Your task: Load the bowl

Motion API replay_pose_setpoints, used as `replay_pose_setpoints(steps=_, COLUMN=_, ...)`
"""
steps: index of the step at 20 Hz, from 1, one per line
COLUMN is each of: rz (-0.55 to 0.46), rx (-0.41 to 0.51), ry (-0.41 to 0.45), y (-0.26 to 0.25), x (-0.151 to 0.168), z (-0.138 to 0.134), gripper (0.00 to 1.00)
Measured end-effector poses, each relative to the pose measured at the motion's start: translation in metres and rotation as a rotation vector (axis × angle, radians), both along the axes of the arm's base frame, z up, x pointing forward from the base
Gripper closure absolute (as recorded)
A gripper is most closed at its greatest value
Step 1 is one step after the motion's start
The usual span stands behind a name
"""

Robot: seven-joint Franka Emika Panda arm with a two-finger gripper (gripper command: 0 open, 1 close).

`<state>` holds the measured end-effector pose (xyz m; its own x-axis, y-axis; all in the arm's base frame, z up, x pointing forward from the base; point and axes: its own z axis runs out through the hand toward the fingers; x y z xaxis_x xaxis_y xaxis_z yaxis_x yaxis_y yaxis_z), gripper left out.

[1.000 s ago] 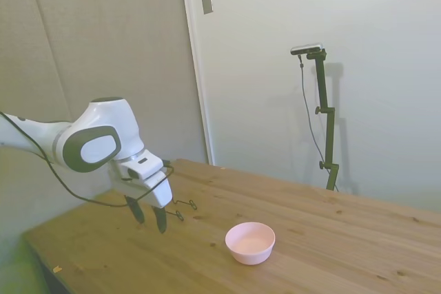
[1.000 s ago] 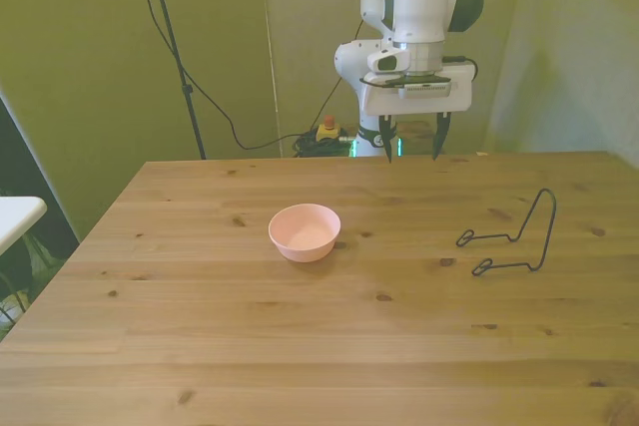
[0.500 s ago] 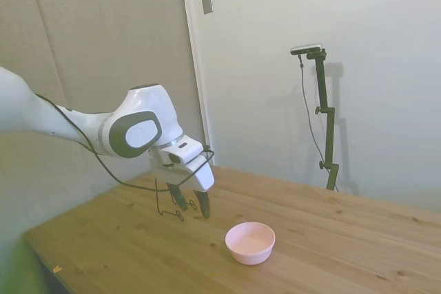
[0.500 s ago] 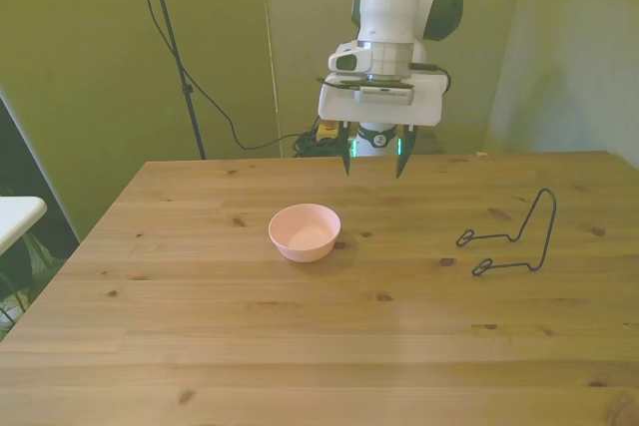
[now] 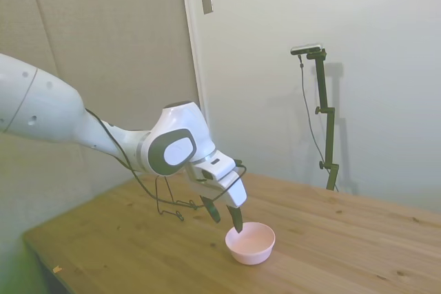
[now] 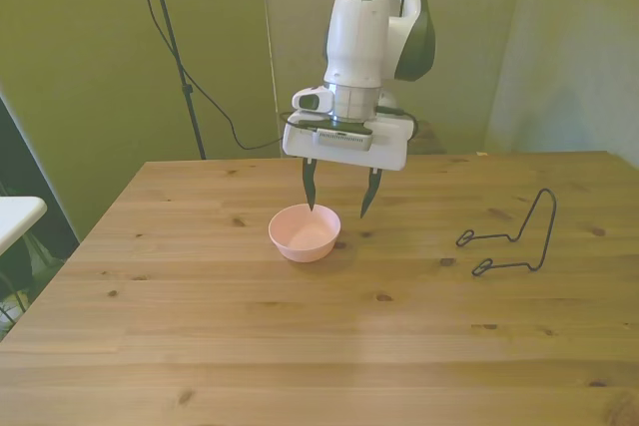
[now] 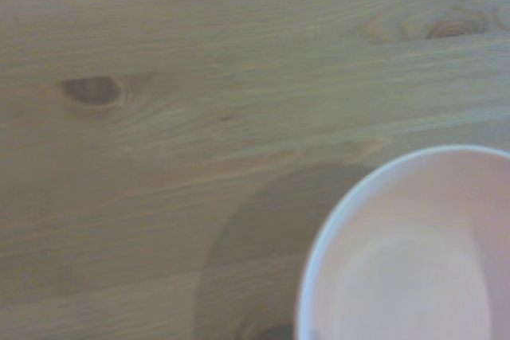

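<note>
Gripper (image 6: 337,195) hung low over the table (image 6: 300,346), fingers spread wide and holding nothing, just behind the pink bowl (image 6: 305,232); one fingertip was over the bowl's far rim, the other off to the front view's right. Bowl sat upright mid-table, well clear of all edges. Black wire stand (image 6: 511,237) stood well apart toward the front view's right edge
</note>
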<state>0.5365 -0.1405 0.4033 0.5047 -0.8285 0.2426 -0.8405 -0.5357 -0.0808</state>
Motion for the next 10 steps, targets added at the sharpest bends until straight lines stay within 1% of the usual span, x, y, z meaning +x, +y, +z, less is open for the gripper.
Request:
replay_pose_setpoints(steps=8, rz=-0.013, rx=-0.001, ry=0.027, y=-0.011, x=0.014, z=-0.025, gripper=0.0)
replay_pose_setpoints(steps=9, rz=-0.012, rx=-0.001, ry=0.033, y=-0.011, x=0.015, z=-0.029, gripper=1.0)
replay_pose_setpoints(steps=10, rz=-0.011, rx=0.0, ry=0.039, y=-0.011, x=0.016, z=-0.032, gripper=1.0)
